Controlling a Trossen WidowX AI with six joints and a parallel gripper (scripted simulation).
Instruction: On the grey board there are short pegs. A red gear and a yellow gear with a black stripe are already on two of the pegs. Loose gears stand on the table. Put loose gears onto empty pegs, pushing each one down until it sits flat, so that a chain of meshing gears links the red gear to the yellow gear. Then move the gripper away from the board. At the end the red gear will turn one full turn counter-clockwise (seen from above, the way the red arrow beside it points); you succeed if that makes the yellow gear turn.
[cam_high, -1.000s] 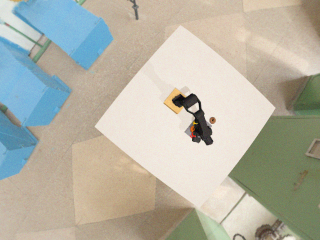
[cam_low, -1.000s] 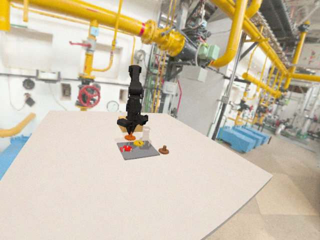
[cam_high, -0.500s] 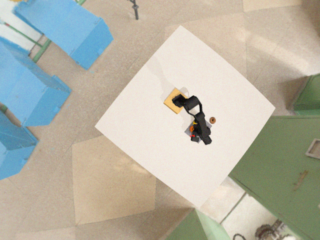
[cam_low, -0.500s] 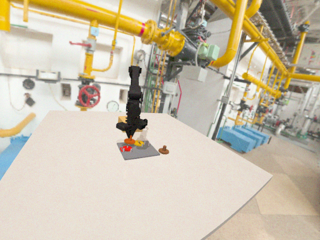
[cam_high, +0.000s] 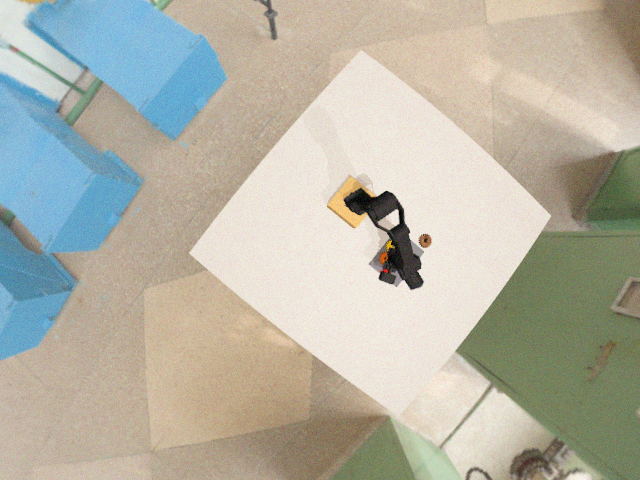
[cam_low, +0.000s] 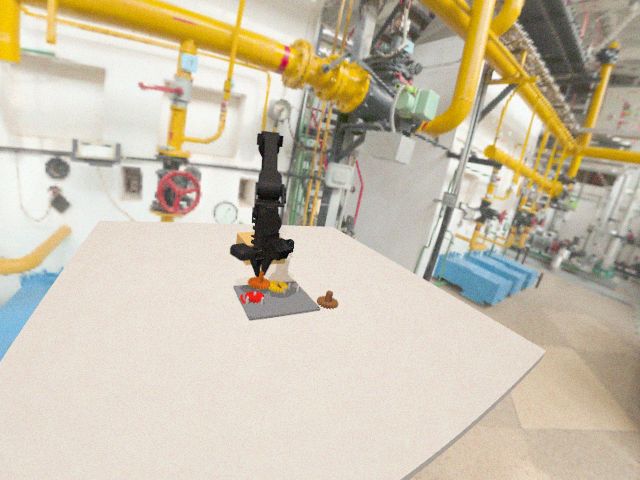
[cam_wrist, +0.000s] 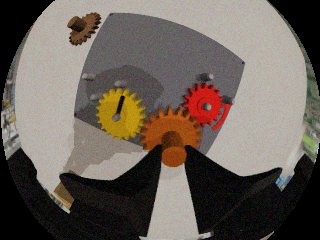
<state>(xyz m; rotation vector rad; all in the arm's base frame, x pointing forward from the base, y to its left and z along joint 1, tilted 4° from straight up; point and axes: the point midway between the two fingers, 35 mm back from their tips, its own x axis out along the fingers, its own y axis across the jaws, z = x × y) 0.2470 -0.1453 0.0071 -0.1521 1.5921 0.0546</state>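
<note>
My gripper (cam_low: 261, 273) (cam_wrist: 172, 150) is shut on the handle of the orange gear (cam_high: 383, 256) (cam_low: 258, 283) (cam_wrist: 170, 131). The orange gear is low over the board's edge, between the red gear (cam_low: 253, 297) (cam_wrist: 204, 104) and the yellow gear (cam_low: 278, 286) (cam_wrist: 121, 114) with its black stripe. In the wrist view its teeth overlap or touch both; whether a peg is in it is hidden. The grey board (cam_low: 281, 308) (cam_wrist: 165, 45) shows empty pegs near the yellow gear and near the red gear. A brown gear (cam_high: 424, 240) (cam_low: 327, 300) (cam_wrist: 85, 28) with a handle stands on the table off the board.
The arm rises from a wooden block (cam_high: 341, 203) (cam_low: 244, 238) behind the board on the pale table (cam_high: 289, 232) (cam_low: 180, 372). In the top view the arm covers much of the board. The red arrow (cam_wrist: 223, 119) curves beside the red gear.
</note>
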